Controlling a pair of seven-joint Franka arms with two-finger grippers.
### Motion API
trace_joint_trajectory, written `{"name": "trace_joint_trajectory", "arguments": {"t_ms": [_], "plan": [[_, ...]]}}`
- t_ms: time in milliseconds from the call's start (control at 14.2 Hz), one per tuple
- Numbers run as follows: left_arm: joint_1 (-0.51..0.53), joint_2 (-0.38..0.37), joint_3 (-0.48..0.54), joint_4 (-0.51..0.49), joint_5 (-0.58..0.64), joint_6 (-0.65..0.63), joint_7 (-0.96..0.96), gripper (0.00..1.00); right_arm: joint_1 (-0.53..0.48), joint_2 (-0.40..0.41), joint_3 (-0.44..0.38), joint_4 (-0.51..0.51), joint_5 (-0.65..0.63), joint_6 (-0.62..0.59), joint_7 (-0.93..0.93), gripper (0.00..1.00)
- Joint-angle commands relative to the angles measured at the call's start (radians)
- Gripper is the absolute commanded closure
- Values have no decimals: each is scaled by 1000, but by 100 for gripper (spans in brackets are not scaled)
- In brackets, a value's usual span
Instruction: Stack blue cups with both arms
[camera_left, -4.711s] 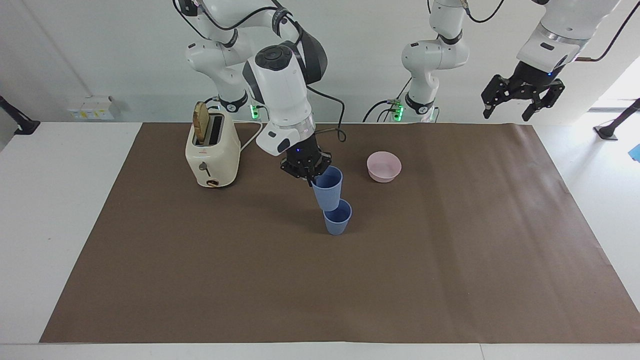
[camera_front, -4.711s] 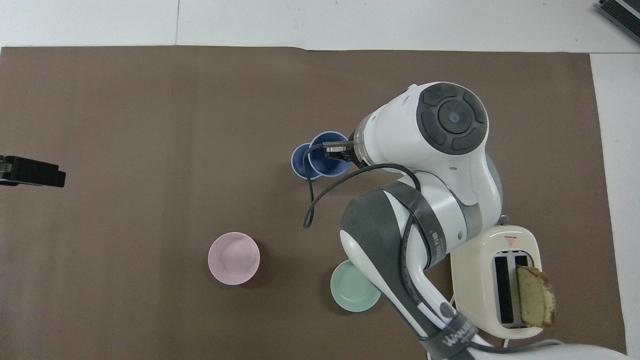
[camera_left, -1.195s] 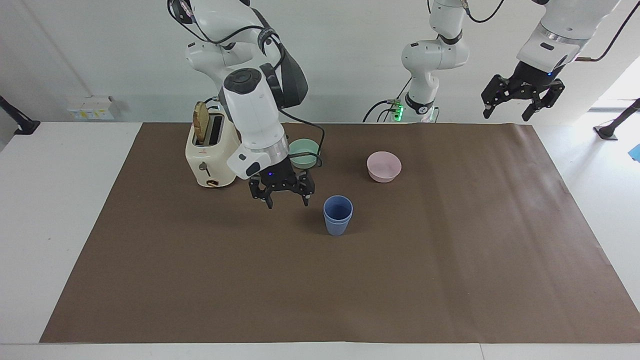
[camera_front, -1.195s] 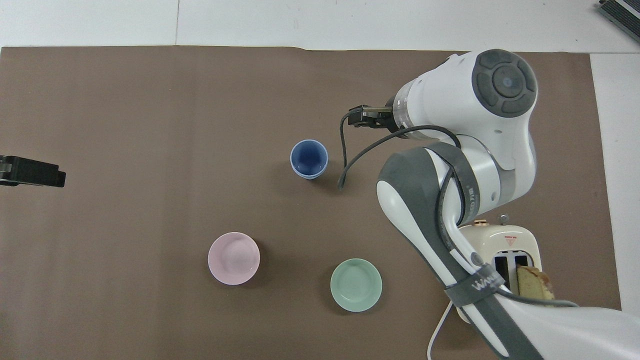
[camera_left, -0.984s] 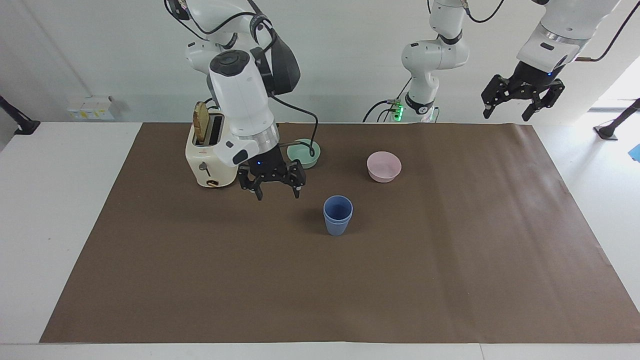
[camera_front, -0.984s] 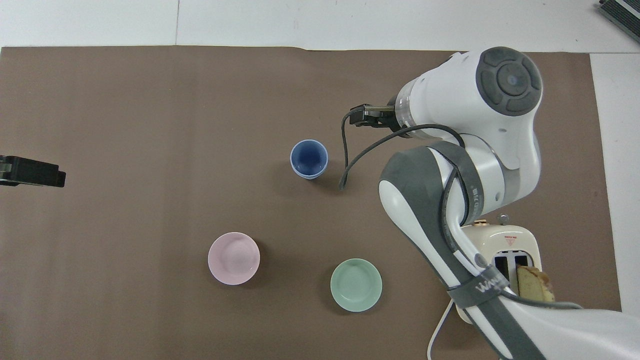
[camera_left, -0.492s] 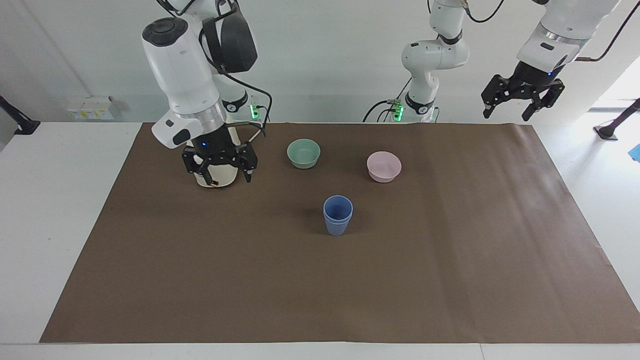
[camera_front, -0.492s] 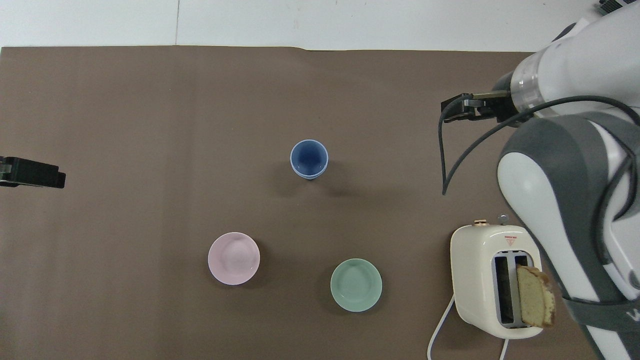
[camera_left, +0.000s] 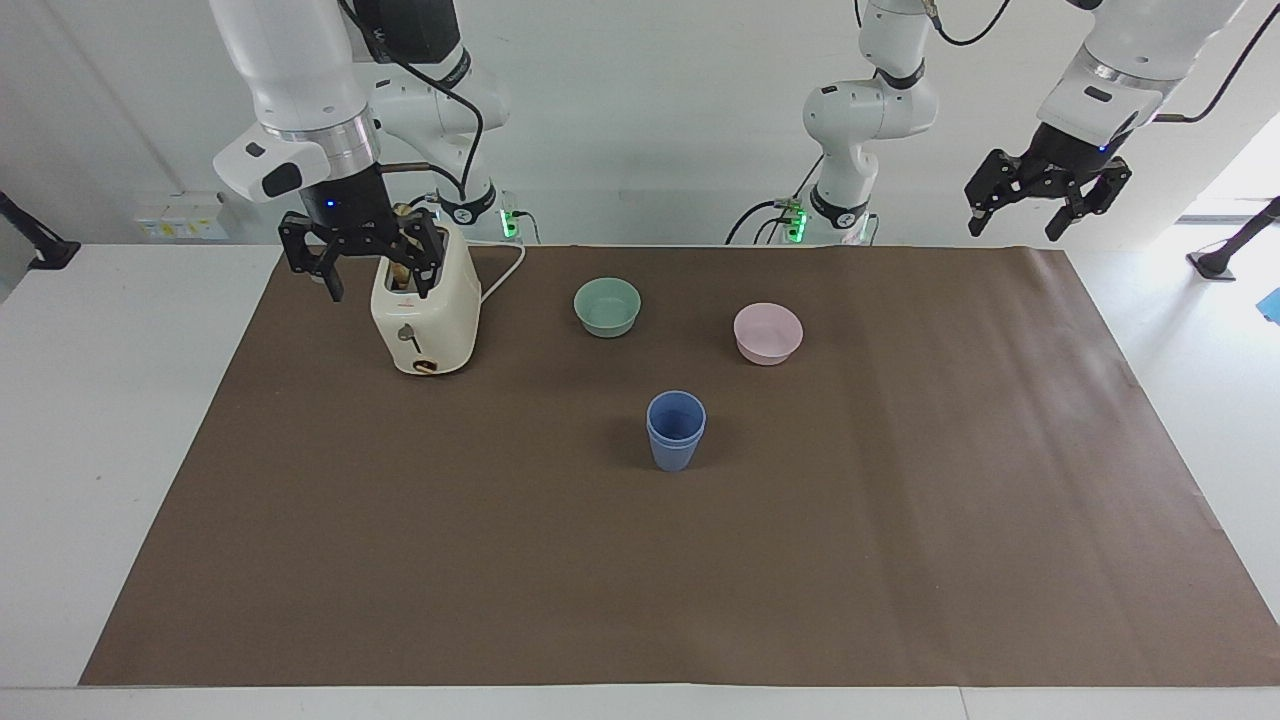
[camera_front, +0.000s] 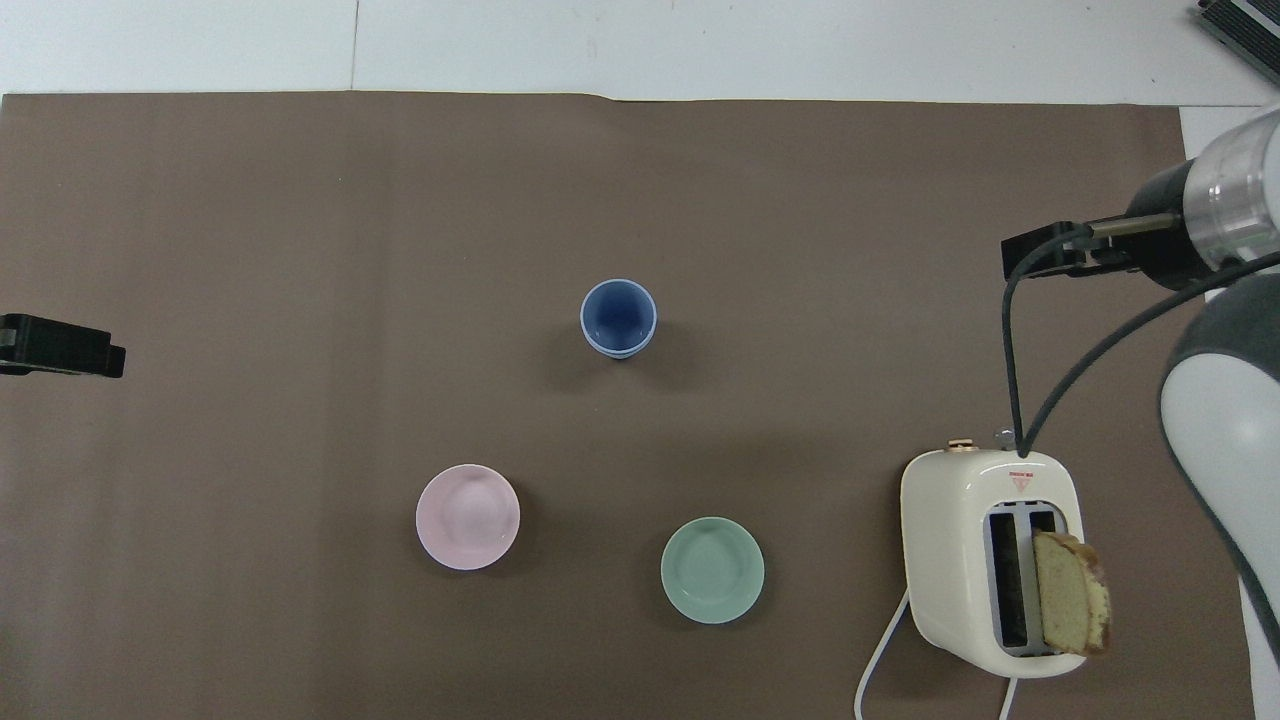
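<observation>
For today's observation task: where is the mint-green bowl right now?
The mint-green bowl sits on the brown mat between the toaster and the pink bowl, nearer the robots than the stacked blue cups.

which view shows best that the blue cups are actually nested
The facing view: the blue cups show side-on, with two rims, one just above the other. The overhead view looks down into them, showing mostly the inside and only a sliver of the lower rim.

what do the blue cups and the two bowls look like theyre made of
Blue cups: likely matte plastic, with a dull, even surface and faint ribbing. Green bowl and pink bowl: smooth with a soft sheen at the rim; plastic or glazed ceramic, cannot tell which.
</observation>
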Motion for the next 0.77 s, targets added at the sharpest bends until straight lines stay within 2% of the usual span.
{"name": "trace_joint_trajectory", "arguments": {"t_ms": [0,141,703], "plan": [[6,-3,-8,-7,1,-18,-34,0,-44,-32,-3,-38,-7,-23,-24,0],[5,-3,-9,-7,1,-9,-27,0,-66,-37,-3,-42,-4,-52,-26,0],[13,-5,-8,-7,0,-13,3,0,-67,-39,-1,-50,16,-38,-23,0]]}}
